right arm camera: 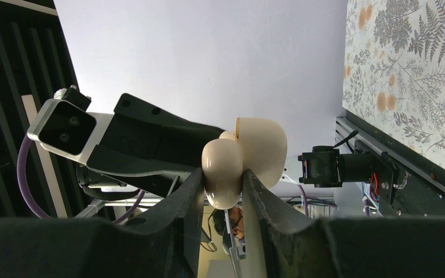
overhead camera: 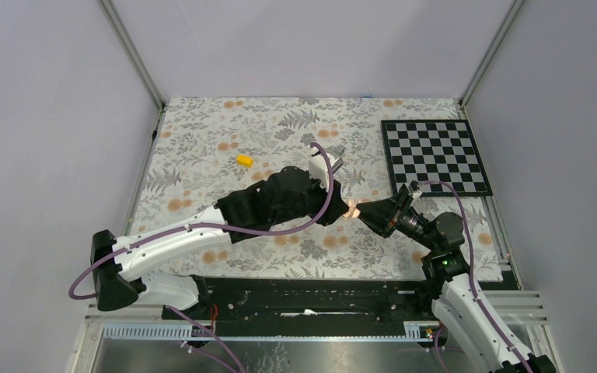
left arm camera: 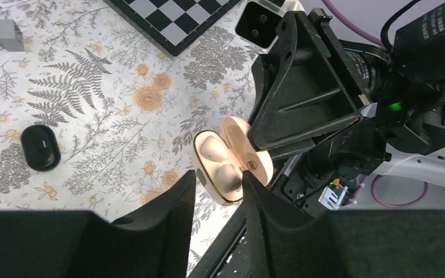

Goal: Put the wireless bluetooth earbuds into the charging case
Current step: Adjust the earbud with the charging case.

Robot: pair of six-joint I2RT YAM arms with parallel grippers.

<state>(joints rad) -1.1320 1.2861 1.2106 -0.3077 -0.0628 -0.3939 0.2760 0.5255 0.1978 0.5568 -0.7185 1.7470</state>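
Note:
The charging case [left arm camera: 217,147] is a glossy beige pod with its lid swung open, held in mid-air over the middle of the table. My right gripper [right arm camera: 223,179] is shut on its lid, seen from behind in the right wrist view. In the top view the right gripper [overhead camera: 360,210] meets the left gripper [overhead camera: 340,208] at the case [overhead camera: 350,210]. My left gripper [left arm camera: 220,176] is open, one fingertip on each side of the case's near end. The earbuds are both in their wells.
A black oval pod [left arm camera: 40,147] lies on the floral cloth [left arm camera: 121,87] to the left. Further back stands a small grey block [left arm camera: 8,33]. A chessboard [overhead camera: 435,155] lies at the back right. A small yellow piece [overhead camera: 244,160] rests mid-table.

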